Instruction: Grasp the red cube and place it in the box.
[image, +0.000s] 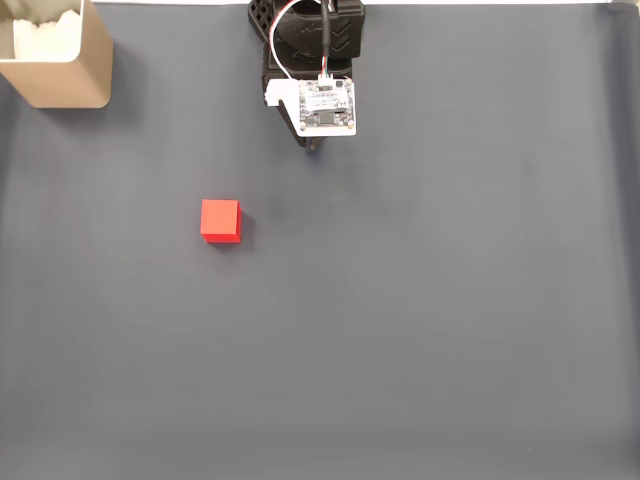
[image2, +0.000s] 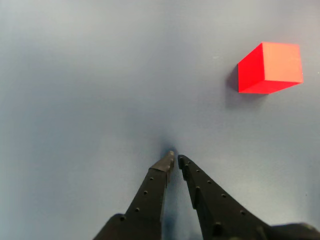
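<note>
The red cube (image: 220, 220) rests on the dark grey mat, left of centre in the fixed view; in the wrist view the red cube (image2: 270, 67) sits at the upper right. The beige box (image: 60, 75) with white padding stands in the top left corner of the fixed view. My gripper (image2: 175, 159) rises from the bottom of the wrist view, its two black fingers nearly touching at the tips, shut on nothing, close over the mat. In the fixed view the gripper (image: 313, 147) pokes out below the arm's white board, up and right of the cube.
The arm's base and wiring (image: 310, 40) sit at the top middle of the fixed view. The grey mat (image: 420, 330) stretches bare across the right and lower parts.
</note>
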